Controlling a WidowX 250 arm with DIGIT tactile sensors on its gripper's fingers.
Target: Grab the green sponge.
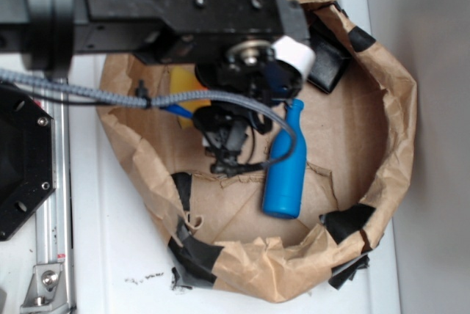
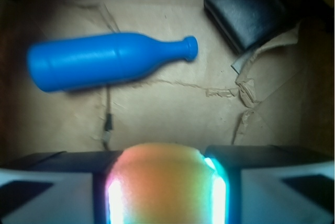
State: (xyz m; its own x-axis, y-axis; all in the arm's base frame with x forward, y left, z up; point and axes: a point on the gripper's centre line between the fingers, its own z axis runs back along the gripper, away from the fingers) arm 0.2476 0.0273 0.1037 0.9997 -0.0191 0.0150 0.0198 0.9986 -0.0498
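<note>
With its two jaws pinching the sponge (image 2: 159,179) at the bottom centre of the wrist view, the gripper (image 2: 162,192) should probably keep even pressure and lift straight, clear of the blue bottle (image 2: 104,67) at upper left and the black pad (image 2: 248,12) at upper right.

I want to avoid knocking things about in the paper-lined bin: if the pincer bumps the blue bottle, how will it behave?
The blue bottle lies on its side on the brown paper, and its round body would probably roll if nudged from the side. It looks like smooth, rigid plastic, so it would likely slide rather than bend. The wrinkled paper may check its roll.
</note>
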